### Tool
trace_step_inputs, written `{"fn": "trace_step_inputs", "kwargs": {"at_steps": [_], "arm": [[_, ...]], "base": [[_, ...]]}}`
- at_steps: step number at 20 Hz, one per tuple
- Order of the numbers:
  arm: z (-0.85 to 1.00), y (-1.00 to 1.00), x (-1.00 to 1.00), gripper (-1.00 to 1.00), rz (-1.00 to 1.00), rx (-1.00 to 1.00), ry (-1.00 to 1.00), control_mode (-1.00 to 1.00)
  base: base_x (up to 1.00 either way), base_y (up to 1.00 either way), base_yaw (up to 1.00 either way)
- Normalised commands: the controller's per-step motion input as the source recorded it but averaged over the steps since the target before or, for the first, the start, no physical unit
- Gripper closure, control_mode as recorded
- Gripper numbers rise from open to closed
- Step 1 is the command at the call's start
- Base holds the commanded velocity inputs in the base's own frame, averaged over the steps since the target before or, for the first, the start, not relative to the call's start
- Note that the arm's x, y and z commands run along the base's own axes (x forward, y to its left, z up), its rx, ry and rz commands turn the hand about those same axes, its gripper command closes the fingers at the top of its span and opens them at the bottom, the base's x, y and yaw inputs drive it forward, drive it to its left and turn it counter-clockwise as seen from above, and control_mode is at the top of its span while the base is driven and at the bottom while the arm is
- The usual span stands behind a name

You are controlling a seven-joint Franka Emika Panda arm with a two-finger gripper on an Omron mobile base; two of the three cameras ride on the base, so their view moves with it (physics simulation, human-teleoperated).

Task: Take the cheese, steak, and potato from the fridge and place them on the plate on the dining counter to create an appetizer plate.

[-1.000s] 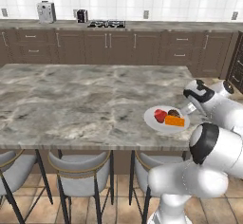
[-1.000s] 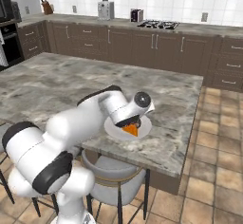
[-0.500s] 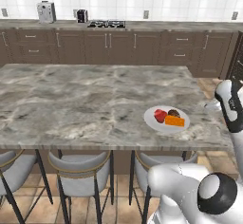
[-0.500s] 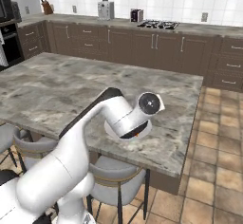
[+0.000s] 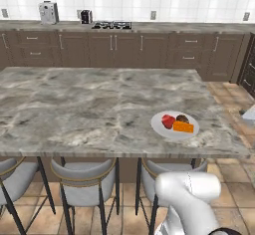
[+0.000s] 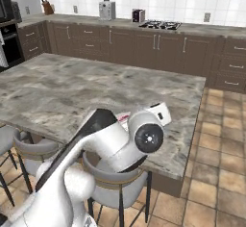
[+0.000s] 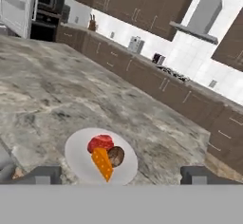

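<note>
The hand (image 7: 118, 175) was released and empty; cheese (image 7: 102, 163), steak (image 7: 100, 143) and potato (image 7: 116, 156) sat on the plate (image 7: 76, 152) at lower centre, where a careless swing could knock them.

The marbled dining counter (image 5: 89, 104) carries a white plate (image 5: 164, 130) near its edge.

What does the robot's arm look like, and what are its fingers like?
The arm is smooth, shiny white and made of fat rounded tube sections. Where the sections meet, it has dark grey-black parts, including a round black disc like a cap on one joint. The gripper has two small, blocky, dark grey fingertips. No cables can be seen on it.
</note>
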Motion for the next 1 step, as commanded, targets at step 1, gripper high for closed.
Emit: {"fn": "trace_step_inputs", "kwargs": {"at_steps": [1], "arm": [[0.59,-0.14,-0.89,-1.00,0.00,0.00,-0.17,-1.00]], "base": [[0.00,0.00,0.00]]}}
